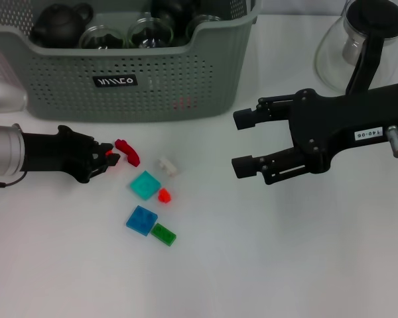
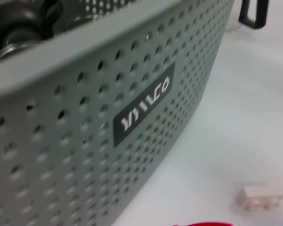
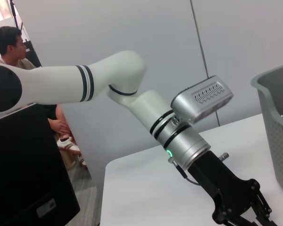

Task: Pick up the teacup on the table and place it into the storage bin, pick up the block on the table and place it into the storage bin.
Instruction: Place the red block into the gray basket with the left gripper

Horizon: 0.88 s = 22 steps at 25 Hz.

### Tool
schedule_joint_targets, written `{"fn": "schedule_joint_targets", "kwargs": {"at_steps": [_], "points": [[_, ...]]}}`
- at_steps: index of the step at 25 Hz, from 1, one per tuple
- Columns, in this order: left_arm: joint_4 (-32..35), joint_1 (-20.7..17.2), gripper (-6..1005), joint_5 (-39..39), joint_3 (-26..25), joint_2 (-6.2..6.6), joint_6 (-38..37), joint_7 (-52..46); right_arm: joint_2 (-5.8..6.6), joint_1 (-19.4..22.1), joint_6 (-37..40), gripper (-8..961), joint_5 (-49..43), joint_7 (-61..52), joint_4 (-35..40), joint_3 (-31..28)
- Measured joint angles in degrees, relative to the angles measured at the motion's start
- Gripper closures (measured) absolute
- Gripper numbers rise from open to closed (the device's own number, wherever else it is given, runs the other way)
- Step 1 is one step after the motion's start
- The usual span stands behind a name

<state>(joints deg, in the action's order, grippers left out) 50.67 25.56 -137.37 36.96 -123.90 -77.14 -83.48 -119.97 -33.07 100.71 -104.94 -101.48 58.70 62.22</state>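
Observation:
The grey-green storage bin (image 1: 119,73) stands at the back left and fills the left wrist view (image 2: 85,132). Glass teacups (image 1: 146,32) and a black teapot (image 1: 60,23) sit inside it; no teacup shows on the table. My left gripper (image 1: 107,156) is low over the table in front of the bin, closing on a small red piece beside a red arched block (image 1: 128,152). My right gripper (image 1: 239,142) hovers open and empty to the right of the bin. The right wrist view shows my left arm (image 3: 179,127) and the bin's rim (image 3: 273,94).
Loose blocks lie in front of the bin: white (image 1: 167,165), teal (image 1: 145,185), red arched, small red (image 1: 164,195), blue (image 1: 140,219), green (image 1: 164,234). The white one also shows in the left wrist view (image 2: 260,197). A glass carafe (image 1: 361,40) stands back right. A person (image 3: 12,44) sits beyond the table.

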Motion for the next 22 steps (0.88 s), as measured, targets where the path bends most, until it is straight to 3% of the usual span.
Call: {"fn": "schedule_joint_targets", "kwargs": {"at_steps": [2,3,6,10,13,18,22], "points": [[0.4,0.0,768,0.4,-0.4,0.07,-1.6,0.0,0.00,0.0,0.0,66,0.0,0.0,0.0,0.0],[1.8,-0.1,785,1.6,-2.0,0.69,-6.8,-0.6,0.01,0.0,0.0,66,0.0,0.1,0.0,0.0],[3.2,-0.2,819,2.5,-5.2,1.37,-13.0,-0.8,0.09,0.1,0.0,66,0.0,0.1,0.0,0.0],[3.3,0.3,818,5.8,-12.7,3.86,-25.9,-0.9,0.45,0.5,0.0,66,0.0,0.1,-0.3,-0.1],[2.8,1.1,818,10.6,-18.7,5.61,-32.5,-1.9,1.60,0.6,0.1,66,-0.2,0.1,-3.3,-0.6],[3.1,4.2,818,19.1,-21.5,6.41,-33.5,-7.8,2.67,0.5,-0.3,65,-1.8,2.6,-8.7,-0.8],[4.8,9.6,819,20.3,-20.7,6.44,-27.2,-13.6,2.90,-0.6,-0.7,65,-2.7,5.6,-12.7,-1.2]]}}
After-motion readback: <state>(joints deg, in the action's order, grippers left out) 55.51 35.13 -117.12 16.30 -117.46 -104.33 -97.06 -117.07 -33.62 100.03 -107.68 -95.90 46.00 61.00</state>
